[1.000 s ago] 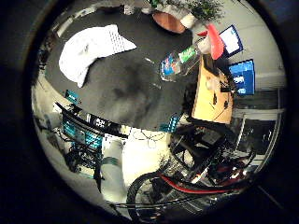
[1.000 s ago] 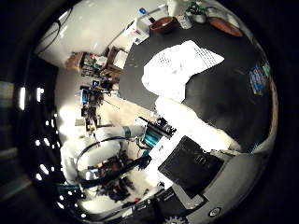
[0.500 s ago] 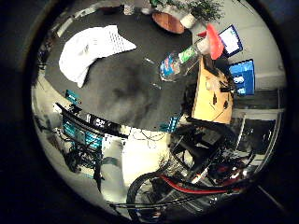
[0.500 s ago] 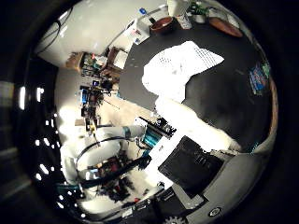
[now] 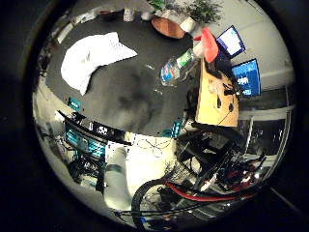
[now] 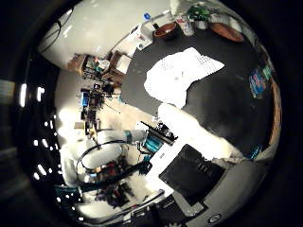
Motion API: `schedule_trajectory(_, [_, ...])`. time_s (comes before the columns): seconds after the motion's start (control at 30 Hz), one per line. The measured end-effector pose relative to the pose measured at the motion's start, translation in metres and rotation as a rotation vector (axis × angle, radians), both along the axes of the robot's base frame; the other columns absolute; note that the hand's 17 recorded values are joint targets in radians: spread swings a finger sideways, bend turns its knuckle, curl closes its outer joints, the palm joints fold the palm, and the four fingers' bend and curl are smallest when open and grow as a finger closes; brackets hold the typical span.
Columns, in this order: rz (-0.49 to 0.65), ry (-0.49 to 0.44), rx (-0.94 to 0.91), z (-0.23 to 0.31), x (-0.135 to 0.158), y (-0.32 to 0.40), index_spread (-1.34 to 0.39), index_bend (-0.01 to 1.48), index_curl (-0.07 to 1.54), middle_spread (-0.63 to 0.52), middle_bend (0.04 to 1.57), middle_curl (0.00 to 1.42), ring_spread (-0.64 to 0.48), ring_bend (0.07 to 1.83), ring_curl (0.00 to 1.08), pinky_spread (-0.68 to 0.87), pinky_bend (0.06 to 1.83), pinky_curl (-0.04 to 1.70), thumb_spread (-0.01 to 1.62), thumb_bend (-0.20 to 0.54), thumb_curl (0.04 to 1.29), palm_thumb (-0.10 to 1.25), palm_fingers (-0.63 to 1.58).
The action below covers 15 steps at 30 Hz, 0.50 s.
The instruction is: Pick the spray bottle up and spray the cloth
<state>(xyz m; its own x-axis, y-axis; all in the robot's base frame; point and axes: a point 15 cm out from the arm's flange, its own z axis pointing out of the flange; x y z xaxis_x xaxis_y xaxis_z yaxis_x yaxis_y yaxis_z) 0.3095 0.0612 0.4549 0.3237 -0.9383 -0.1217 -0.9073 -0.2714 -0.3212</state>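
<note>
Landmark: I place everything against the dark rectangular table (image 5: 130, 101), which both palm views look onto from well off.
Spray bottle: I see the clear spray bottle (image 5: 177, 67) standing upright on the table near one edge, its coloured label in view and its red trigger head (image 5: 208, 44) on top; an orange desk (image 5: 215, 99) stands just beside the table.
Cloth: the white cloth (image 6: 182, 75) lies crumpled and flat on the table, well apart from the bottle, all of it short of the table's edge.
Other things on the table: a brown bowl (image 6: 166, 30) and a flat reddish plate (image 5: 169, 26) sit at the far rim, beyond cloth and bottle, with green plants (image 5: 203, 8) next to them.
Beside the table: two lit blue screens (image 5: 239, 60) stand past the orange desk.
Hand: I see a white, blurred part of the hand (image 6: 194, 132) crossing the table's near edge in the thumb side view, and a black block of its body below it.
Fingers: I cannot tell how far open they are; nothing shows in their hold, and bottle and cloth are both clear of the hand.
</note>
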Motion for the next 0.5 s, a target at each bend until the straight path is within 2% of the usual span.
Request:
schedule_trajectory(0.1, [-0.026, -0.091, 0.066, 0.011, 0.002, 0.007, -0.44, 0.18, 0.31, -0.07, 0.20, 0.30, 0.12, 0.53, 0.09, 0.56, 0.88, 0.02, 1.02, -0.025, 0.40, 0.58, 0.41])
schedule_trajectory(0.27, [-0.140, -0.280, 0.163, 0.032, 0.012, -0.007, -0.43, 0.18, 0.31, -0.06, 0.20, 0.31, 0.14, 0.52, 0.10, 0.56, 0.92, 0.02, 0.99, -0.028, 0.41, 0.59, 0.41])
schedule_trajectory(0.5, [-0.259, -0.342, 0.208, 0.043, 0.017, -0.040, -0.38, 0.17, 0.30, 0.00, 0.19, 0.31, 0.20, 0.49, 0.11, 0.57, 0.98, 0.03, 0.99, -0.032, 0.41, 0.55, 0.32])
